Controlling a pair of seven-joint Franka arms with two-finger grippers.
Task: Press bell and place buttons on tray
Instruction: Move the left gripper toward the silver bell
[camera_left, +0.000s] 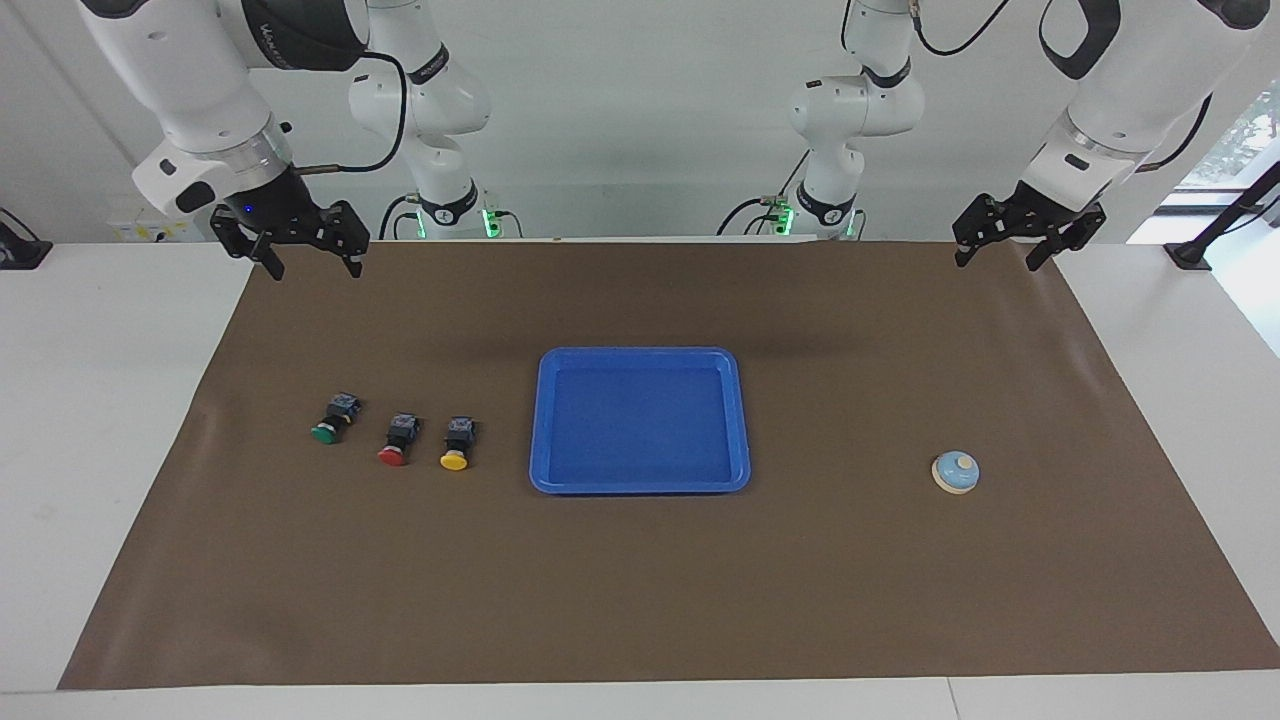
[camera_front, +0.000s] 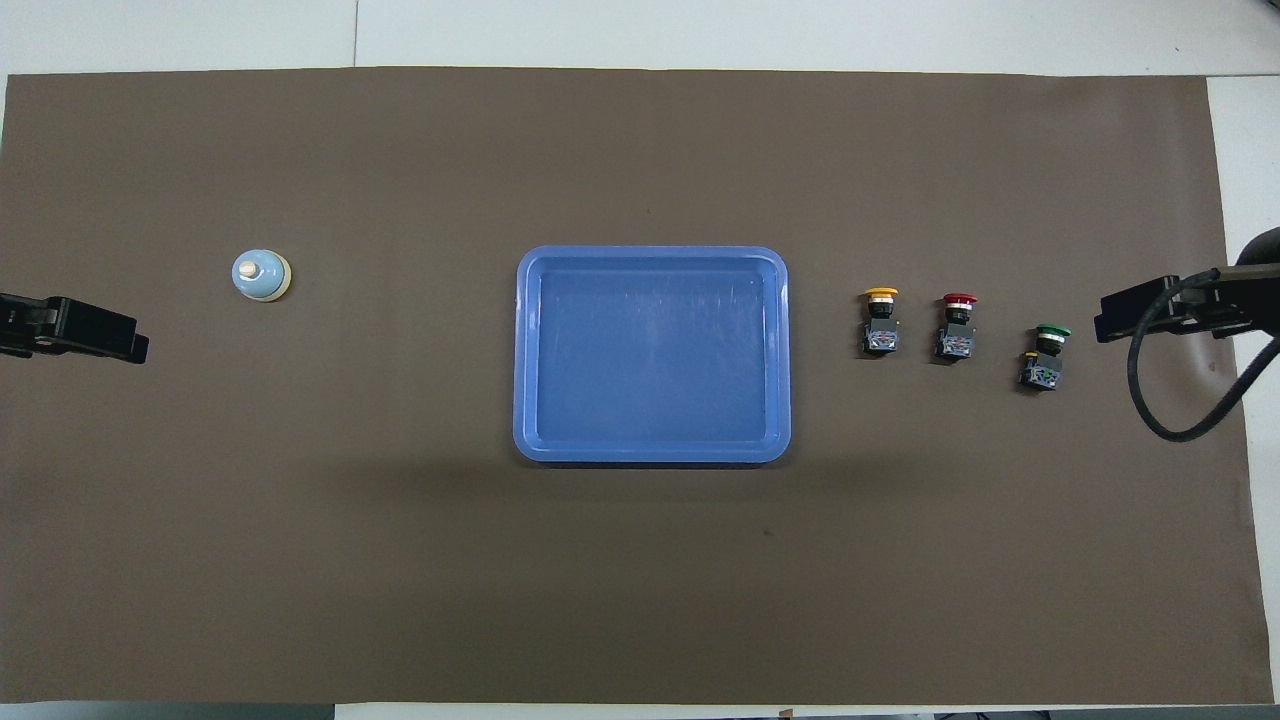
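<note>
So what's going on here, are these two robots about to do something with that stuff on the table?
Nothing is being handled yet. The left hand and right hand both hang open above opposite ends of the table, holding nothing. The blue tray sits bare mid-table. The green button, red button and yellow button lie in a row beside it toward the right arm's end, and the bell stands toward the left arm's end.

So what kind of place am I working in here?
Most likely a robotics lab bench: a plain white table under a brown mat, two arms mounted along the edge, and props laid out, a blue tray and a bell.
</note>
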